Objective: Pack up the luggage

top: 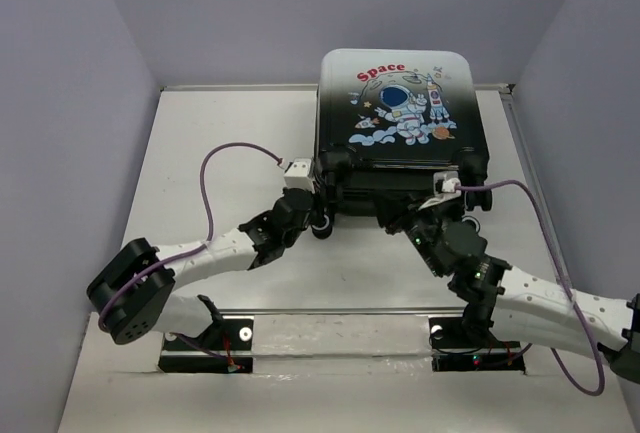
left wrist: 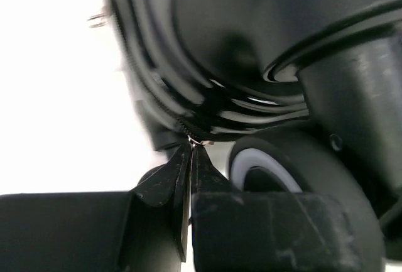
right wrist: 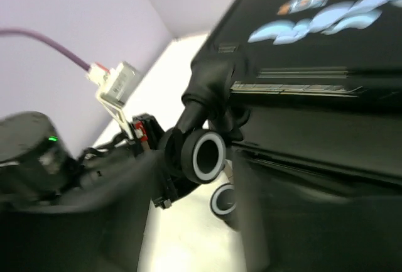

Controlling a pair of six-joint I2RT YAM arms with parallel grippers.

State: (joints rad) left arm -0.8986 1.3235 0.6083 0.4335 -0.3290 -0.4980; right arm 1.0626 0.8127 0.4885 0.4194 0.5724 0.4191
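Top view: luggage, silver-to-black shell, astronaut print upward, closed, flat at the far centre of the table. Long axis runs near-to-far, wheels toward the arms. Right gripper at its near edge, jaws partly open.
Left wrist: left gripper pinched together on a zip pull.
Right wrist: blurred; black shell, white-rimmed wheel.

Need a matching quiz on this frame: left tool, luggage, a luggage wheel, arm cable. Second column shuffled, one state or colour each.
Things:
1. left tool
2. luggage
3. wheel
4. cable

States or colours:
A. purple
B. lying flat, astronaut print facing up
C. pinched shut on the zipper pull
D. black with a light ring

Pairs: 1-C, 2-B, 3-D, 4-A
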